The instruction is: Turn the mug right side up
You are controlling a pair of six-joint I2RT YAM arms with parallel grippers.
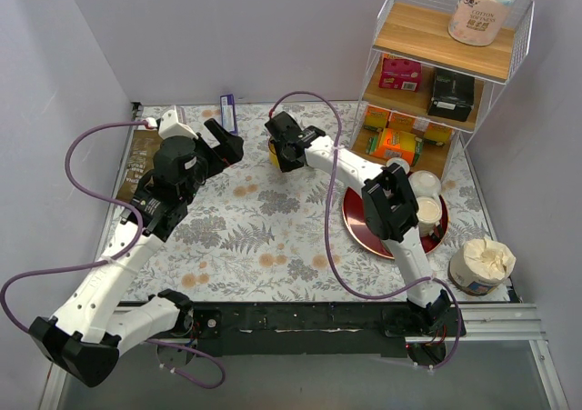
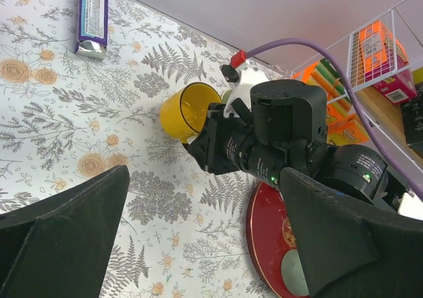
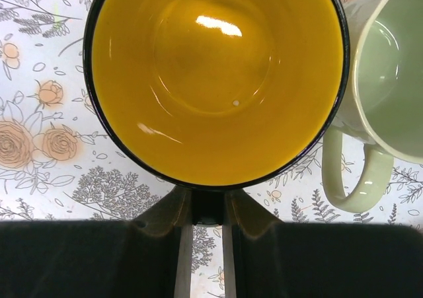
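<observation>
The mug [image 3: 218, 80] is yellow inside with a dark rim, and its open mouth faces the right wrist camera. My right gripper [image 3: 207, 212] is shut on the mug's dark handle. In the left wrist view the mug [image 2: 188, 110] is tilted, mouth towards the upper left, low over the floral cloth, with the right gripper [image 2: 215, 143] to its right. From above the mug [image 1: 272, 149] is mostly hidden by the right gripper [image 1: 284, 146]. My left gripper [image 2: 205, 238] is open and empty, raised over the cloth to the mug's left [image 1: 207, 135].
A pale green mug [image 3: 390, 80] stands upright right beside the yellow one. A red plate [image 1: 364, 224] holds white cups [image 1: 426, 201]. A purple bar [image 1: 227, 113] lies at the back. A wire shelf [image 1: 436, 83] stands at the back right, and a paper roll [image 1: 480, 265] at the right.
</observation>
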